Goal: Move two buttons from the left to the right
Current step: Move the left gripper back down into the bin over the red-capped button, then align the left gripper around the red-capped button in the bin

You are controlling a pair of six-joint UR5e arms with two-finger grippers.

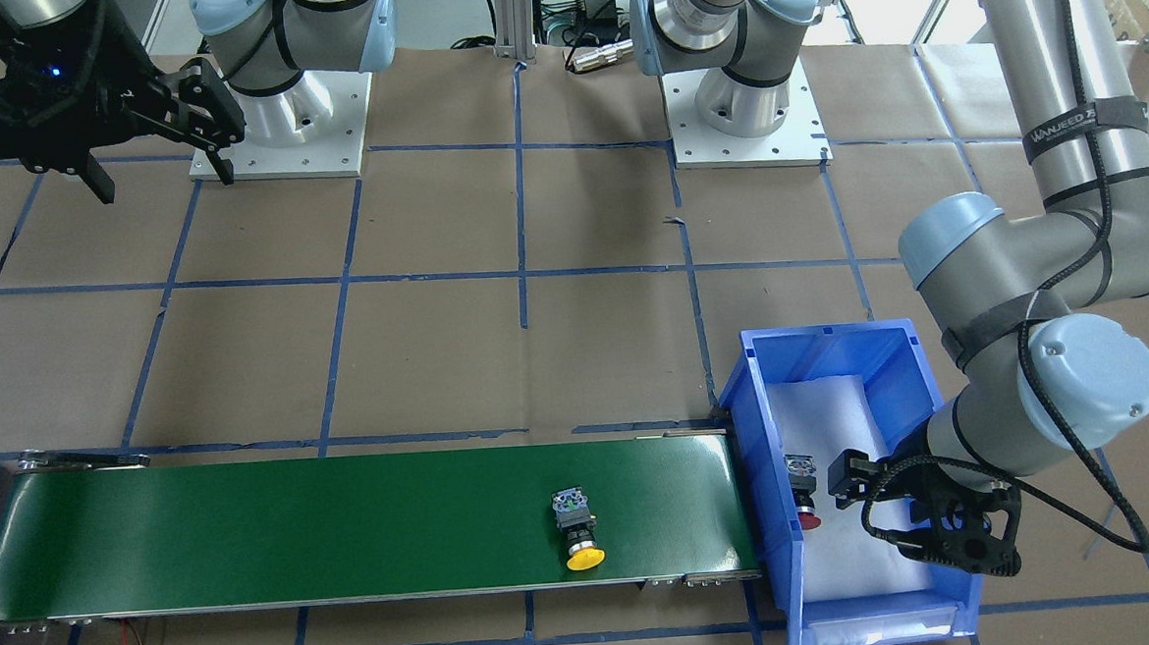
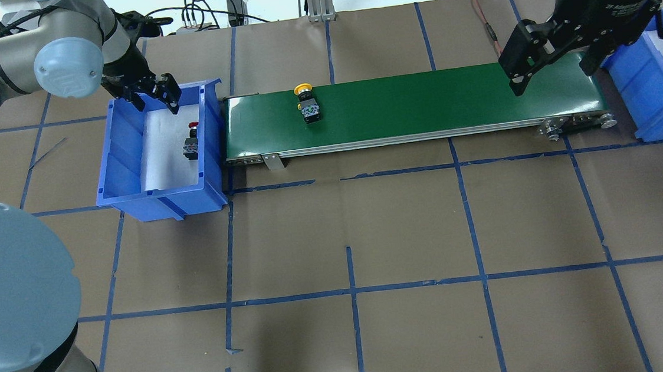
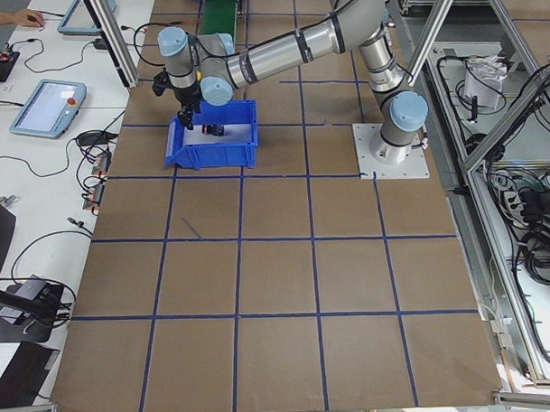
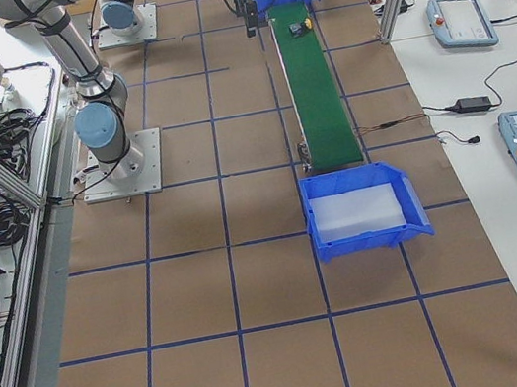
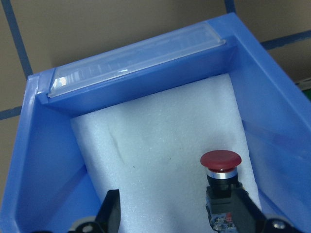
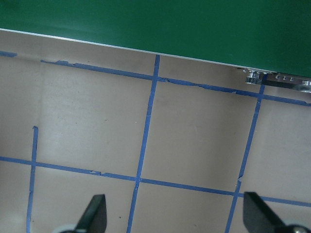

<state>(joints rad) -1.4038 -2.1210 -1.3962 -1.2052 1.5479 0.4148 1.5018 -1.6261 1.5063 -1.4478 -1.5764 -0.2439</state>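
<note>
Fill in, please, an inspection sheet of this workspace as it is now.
Surface: brown paper table, blue tape grid; green conveyor belt on it.
Job's things: yellow button lying on the belt; red button on foam in left blue bin.
Clutter: nothing seen.
Tools: left tool open beside the red button; right tool open, raised, holding nothing.
Cables: red wire by the belt; black cables behind the table.
Surroundings: right blue bin; teach pendants beside the table.

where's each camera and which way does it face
Front-facing: across the table, facing the robot; both arms.
Overhead: behind the robot, looking forward; both arms.
Exterior left: table's left end; left arm nearest.
Exterior right: right end; right arm nearest.
Left wrist: down at red button; left claw.
Right wrist: down beside belt; right claw.
First two share yellow button on belt.
</note>
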